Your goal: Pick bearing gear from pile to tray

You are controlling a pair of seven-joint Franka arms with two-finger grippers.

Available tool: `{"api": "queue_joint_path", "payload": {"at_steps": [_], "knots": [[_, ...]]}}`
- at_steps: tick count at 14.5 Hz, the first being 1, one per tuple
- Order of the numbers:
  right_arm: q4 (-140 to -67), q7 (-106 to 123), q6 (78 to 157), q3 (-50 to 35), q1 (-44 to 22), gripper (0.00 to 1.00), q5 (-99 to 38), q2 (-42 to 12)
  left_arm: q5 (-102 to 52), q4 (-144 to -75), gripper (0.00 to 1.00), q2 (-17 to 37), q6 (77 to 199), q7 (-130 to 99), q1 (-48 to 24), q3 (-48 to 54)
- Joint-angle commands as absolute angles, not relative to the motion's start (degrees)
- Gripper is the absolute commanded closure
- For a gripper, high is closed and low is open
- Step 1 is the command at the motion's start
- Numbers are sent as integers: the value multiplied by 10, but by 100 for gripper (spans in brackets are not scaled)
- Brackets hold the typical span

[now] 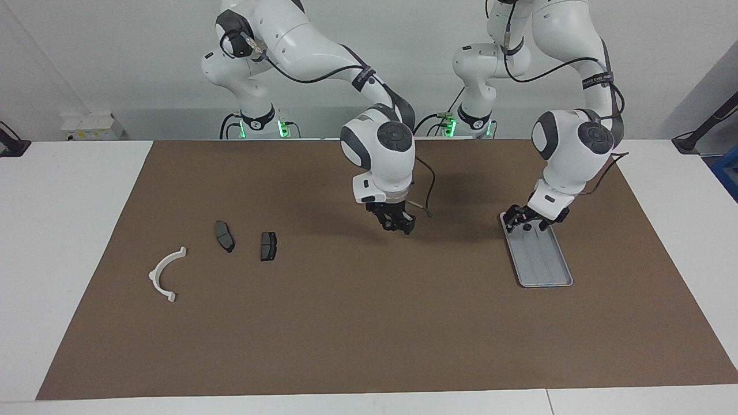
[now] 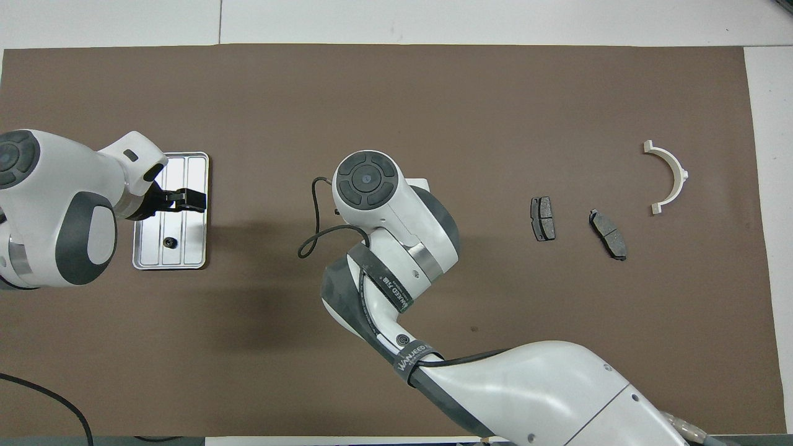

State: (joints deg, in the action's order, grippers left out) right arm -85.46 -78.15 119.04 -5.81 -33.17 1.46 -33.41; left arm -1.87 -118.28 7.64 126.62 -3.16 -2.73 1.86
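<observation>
- Right gripper (image 1: 396, 222) hangs over the bare mat (image 1: 369, 323) mid-table, between pile and tray; can't tell if its fingers are together or clamped on something small.
- Left gripper (image 1: 533, 217) sits low over the tray (image 1: 548, 276), at its middle, jaws apart, empty.
- One small black round part (image 2: 168, 242) lies in the tray, toward the end nearer the robots.
- Pile toward the right arm's end: two pads (image 1: 268, 246) (image 1: 224, 236), white arc (image 1: 164, 274), all apart.
</observation>
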Motion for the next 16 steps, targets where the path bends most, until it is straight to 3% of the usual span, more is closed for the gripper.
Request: {"api": "queue_joint_path", "payload": {"at_steps": [1,11,12,13,14,16], "knots": [[-854,-795,1218,-56,-335,81,27,-351,-27,-1186,0,73,1264,-44,-35,13],[-911,-795,1306,-56,-331,69,27,-352,-27,-1193,0,73,1277,-44,-35,13],[-911,-795,1306,-56,-331,57,27,-352,-27,-1193,0,73,1278,-43,-35,13],[-908,-795,1300,-55,-330,19,27,-351,-27,-1193,0,73,1279,-43,-35,13],[-904,-795,1289,-55,-327,0,27,-349,-27,-1193,0,73,1280,-43,-35,13],[-883,-794,1261,-55,-326,0,26,-349,-27,-1193,0,73,1280,-43,-35,13]]}}
